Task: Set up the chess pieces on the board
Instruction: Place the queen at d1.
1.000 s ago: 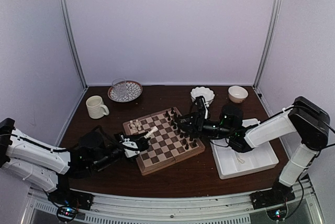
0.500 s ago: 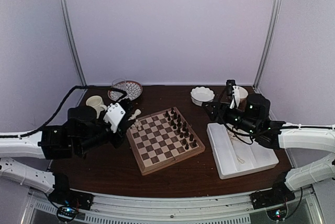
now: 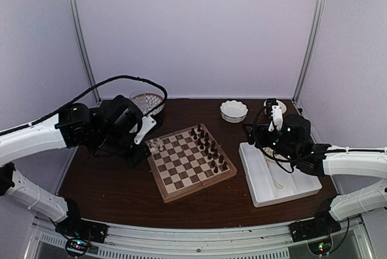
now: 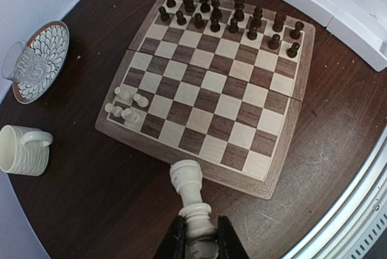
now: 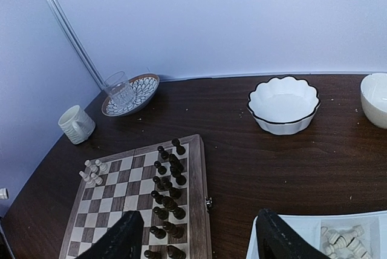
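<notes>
The board (image 3: 181,171) lies mid-table, with dark pieces (image 3: 208,147) ranked along its right side. Three or so cream chess pieces (image 4: 126,104) stand at its far left corner, also seen in the right wrist view as chess pieces (image 5: 92,171). My left gripper (image 4: 201,220) is shut on the top of a cream chess piece (image 4: 186,177) and hovers high beside the board's left edge (image 3: 147,131). My right gripper (image 5: 202,241) is open and holds nothing; it hangs over the white tray's far end (image 3: 275,114). More cream pieces (image 5: 344,238) lie in the tray.
The white tray (image 3: 284,186) sits right of the board. Along the back stand a patterned plate with a glass (image 3: 147,98), a scalloped bowl (image 3: 233,111) and a cream cup (image 5: 375,98). A ribbed mug (image 4: 24,150) stands left of the board.
My left arm shifted a little left, staying high by the board's left edge, still holding the piece. My right arm pulled back off the board to above the tray.
</notes>
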Tool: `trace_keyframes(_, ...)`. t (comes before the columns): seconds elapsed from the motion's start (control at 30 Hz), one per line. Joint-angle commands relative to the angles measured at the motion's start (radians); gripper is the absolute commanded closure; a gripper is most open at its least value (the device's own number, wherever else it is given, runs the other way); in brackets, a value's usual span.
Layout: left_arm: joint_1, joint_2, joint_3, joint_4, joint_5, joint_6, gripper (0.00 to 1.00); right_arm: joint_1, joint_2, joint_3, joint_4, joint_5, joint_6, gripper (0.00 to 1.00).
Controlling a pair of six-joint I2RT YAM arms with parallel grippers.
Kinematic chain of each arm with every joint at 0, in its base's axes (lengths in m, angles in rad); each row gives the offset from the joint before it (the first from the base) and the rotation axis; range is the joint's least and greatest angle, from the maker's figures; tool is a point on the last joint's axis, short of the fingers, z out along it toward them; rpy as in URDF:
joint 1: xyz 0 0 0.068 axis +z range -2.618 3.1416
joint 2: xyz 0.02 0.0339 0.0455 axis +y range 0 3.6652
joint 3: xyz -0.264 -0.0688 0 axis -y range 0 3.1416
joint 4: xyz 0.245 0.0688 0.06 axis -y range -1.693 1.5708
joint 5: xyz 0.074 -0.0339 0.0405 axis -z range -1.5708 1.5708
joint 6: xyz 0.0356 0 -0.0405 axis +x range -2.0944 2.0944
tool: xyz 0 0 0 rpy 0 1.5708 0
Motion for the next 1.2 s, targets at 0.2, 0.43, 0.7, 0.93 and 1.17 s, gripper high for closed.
trace_keyframes(0.2, 0.185, 0.264, 0.195, -0.207, 0.370, 0.082, 1.00, 0.001, -0.016, -0.022, -0.004, 0.058, -0.031, 0.33)
trace_keyframes(0.43, 0.199, 0.504, 0.397, -0.395, 0.353, 0.157, 1.00, 0.001, -0.013, -0.022, 0.001, 0.062, -0.032, 0.34)
trace_keyframes(0.7, 0.204, 0.666, 0.510, -0.464, 0.338, 0.217, 1.00, 0.001, -0.023, -0.028, 0.005, 0.064, -0.032, 0.33)
trace_keyframes(0.93, 0.218, 0.750, 0.558, -0.478, 0.327, 0.231, 1.00, 0.001, -0.026, -0.029, 0.004, 0.059, -0.030, 0.33)
trace_keyframes(1.17, 0.231, 0.813, 0.599, -0.488, 0.265, 0.237, 1.00, 0.001, -0.030, -0.031, 0.007, 0.061, -0.025, 0.33)
